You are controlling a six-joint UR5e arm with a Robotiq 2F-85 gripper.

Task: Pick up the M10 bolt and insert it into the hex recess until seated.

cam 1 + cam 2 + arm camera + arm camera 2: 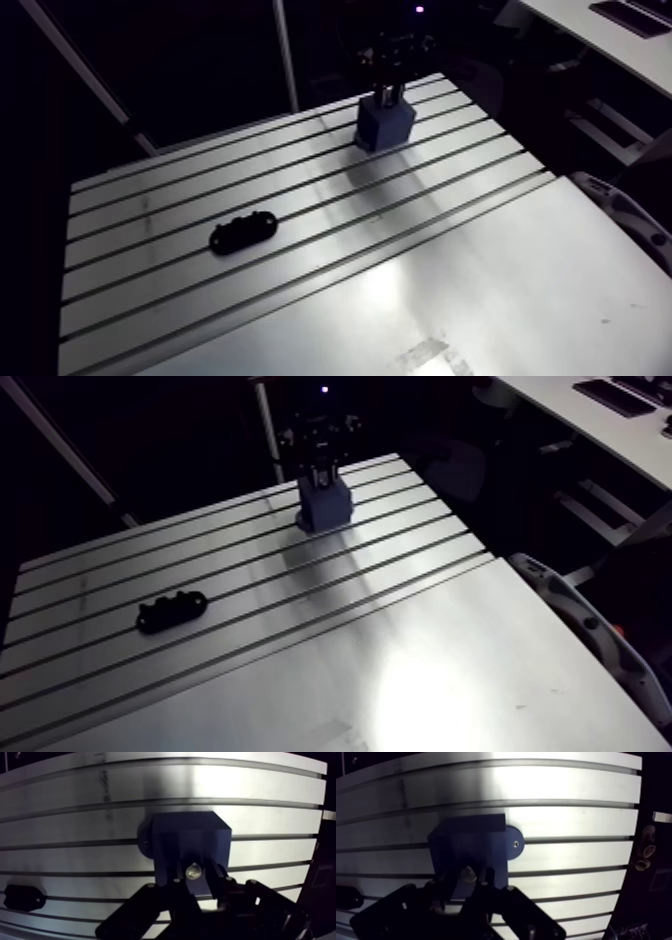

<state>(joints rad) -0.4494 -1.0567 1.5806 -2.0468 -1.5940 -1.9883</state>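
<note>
A blue block (384,122) stands on the slotted table (300,190) toward its far edge. My gripper (389,93) comes straight down onto the block's top. In the wrist view the two dark fingers (176,883) are closed around the M10 bolt (193,871). Its shiny round end shows between them, right over the block's top face (190,839). The hex recess is hidden under the bolt and fingers. I cannot tell how deep the bolt sits. A round flange with a screw (514,844) juts from the block's side.
A black oblong holder (243,231) lies on the slotted part of the table, well to the left of the block and nearer the front. A smooth metal sheet (480,290) covers the near right of the table. The table's far edge runs just behind the block.
</note>
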